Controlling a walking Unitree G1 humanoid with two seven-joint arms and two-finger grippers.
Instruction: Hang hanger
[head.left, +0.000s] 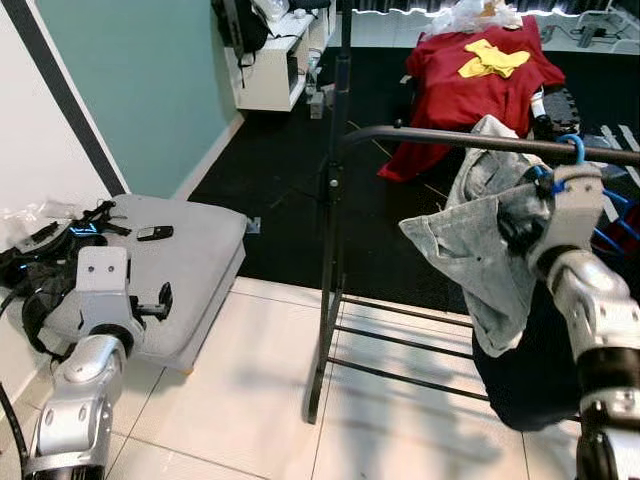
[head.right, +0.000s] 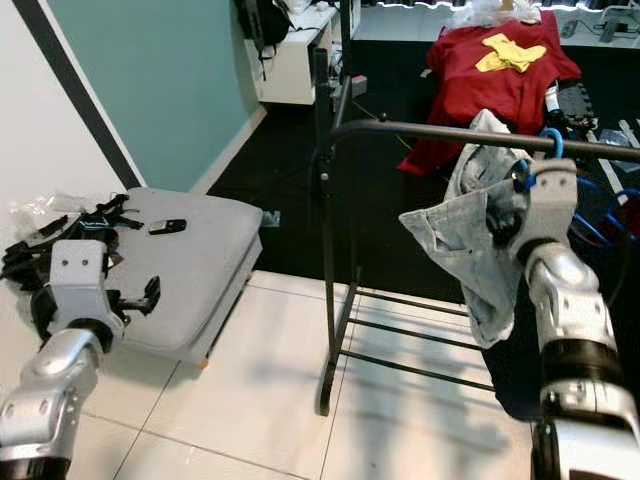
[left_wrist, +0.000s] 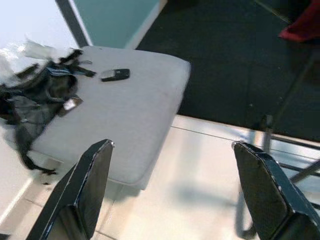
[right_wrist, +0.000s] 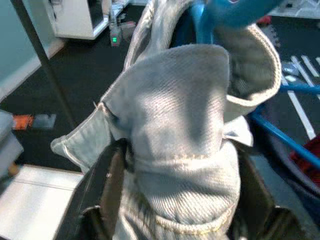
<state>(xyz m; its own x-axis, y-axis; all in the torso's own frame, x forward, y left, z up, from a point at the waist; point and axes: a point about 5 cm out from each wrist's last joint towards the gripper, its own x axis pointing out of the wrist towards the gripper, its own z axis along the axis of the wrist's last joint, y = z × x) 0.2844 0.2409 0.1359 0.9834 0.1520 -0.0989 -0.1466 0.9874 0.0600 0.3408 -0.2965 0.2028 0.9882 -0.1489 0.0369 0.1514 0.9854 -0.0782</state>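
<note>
A pale denim garment (head.left: 478, 250) hangs on a blue hanger whose hook (head.left: 574, 148) curves over the black rail (head.left: 450, 138) of a clothes rack. My right gripper (right_wrist: 175, 200) is raised just below the rail at the right and is shut on the bunched denim at the hanger's neck; one finger (right_wrist: 107, 192) shows on each side of the cloth. Whether the hook bears on the rail I cannot tell. My left gripper (left_wrist: 170, 195) is low at the left, over the tile beside a grey cushion, open with nothing between its fingers.
The grey cushion (head.left: 195, 265) lies on the floor with a small dark device (head.left: 155, 233) and a black bag (head.left: 45, 255) on it. The rack's lower bars (head.left: 400, 345) stand on white tile. Beyond lie a red garment (head.left: 470, 85) and a white cabinet (head.left: 275, 75).
</note>
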